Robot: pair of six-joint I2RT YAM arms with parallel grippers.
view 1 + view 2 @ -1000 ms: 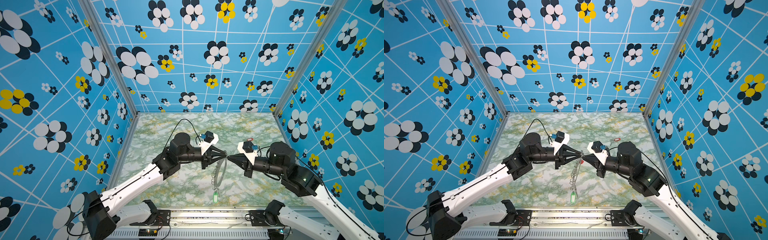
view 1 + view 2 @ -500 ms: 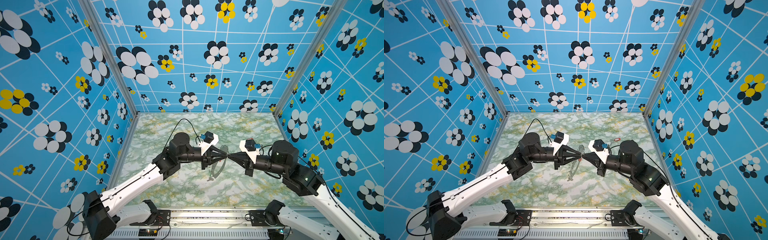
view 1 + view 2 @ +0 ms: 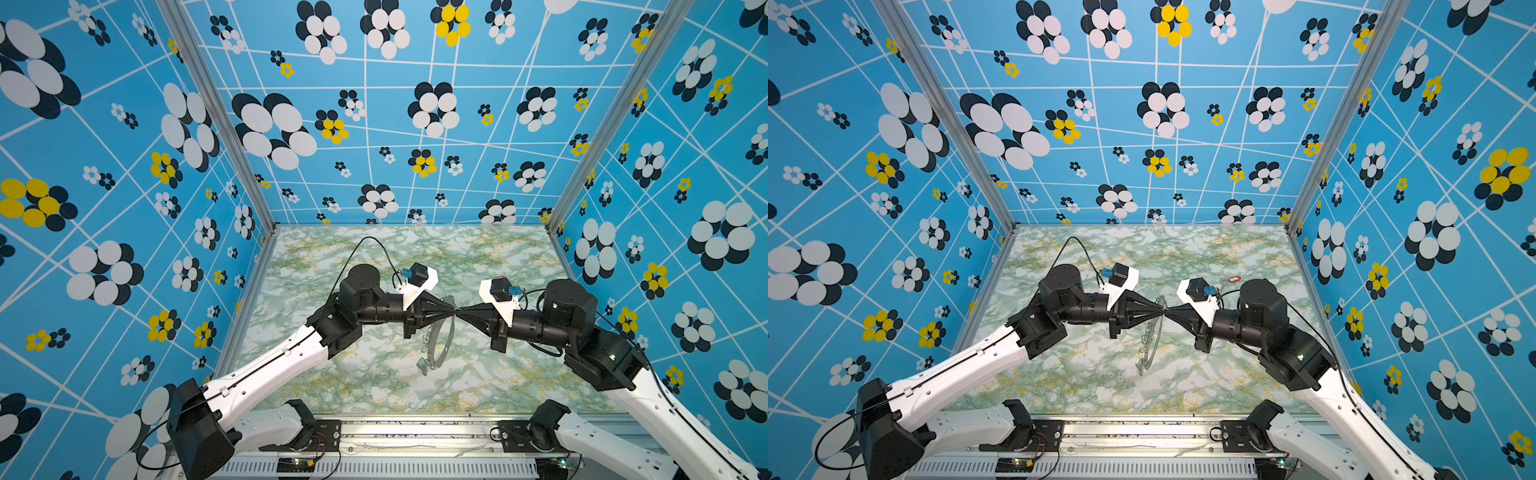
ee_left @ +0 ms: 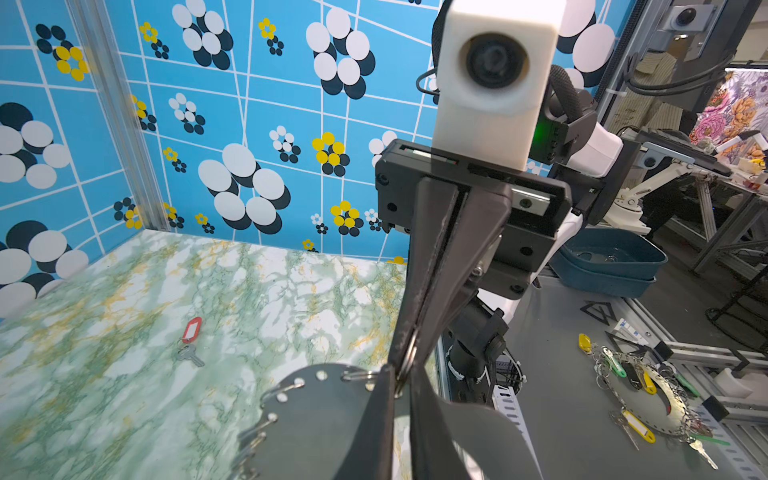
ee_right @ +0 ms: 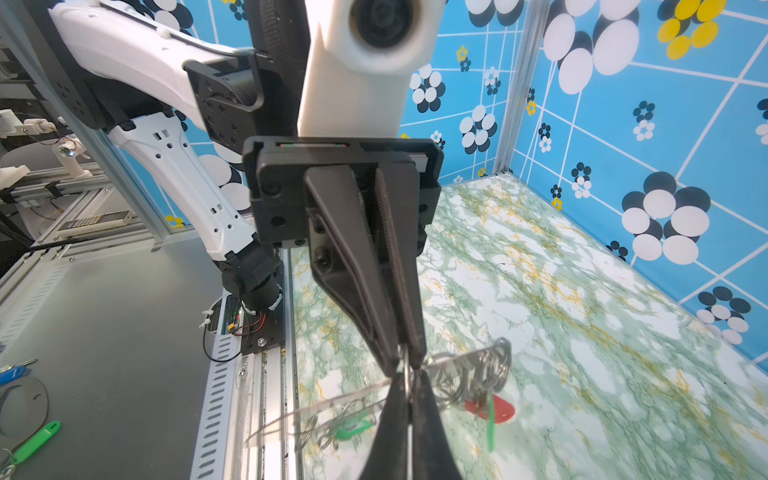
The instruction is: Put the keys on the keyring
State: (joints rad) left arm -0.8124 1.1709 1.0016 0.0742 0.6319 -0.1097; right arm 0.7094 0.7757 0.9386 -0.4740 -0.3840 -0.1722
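Narrower than a second ago, the left gripper's [image 3: 452, 309] jaws are now closing on the rim of the large flat grey metal crescent keyring [image 4: 316, 419]. They meet the right gripper [image 3: 461, 312] tip to tip; its jaws are closed on one small silver ring [image 4: 409, 358] at that rim. The keyring hangs over the middle of the green-marbled worktop [image 3: 374, 249]. A red plastic key tag [image 3: 1235, 279] lies toward the far right corner.

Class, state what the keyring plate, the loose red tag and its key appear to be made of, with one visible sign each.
The keyring: likely metal, matte grey plate with punched holes, shiny wire rings. The red tag: probably plastic, glossy, with a white label window. The key: apparently metal, dull silver.
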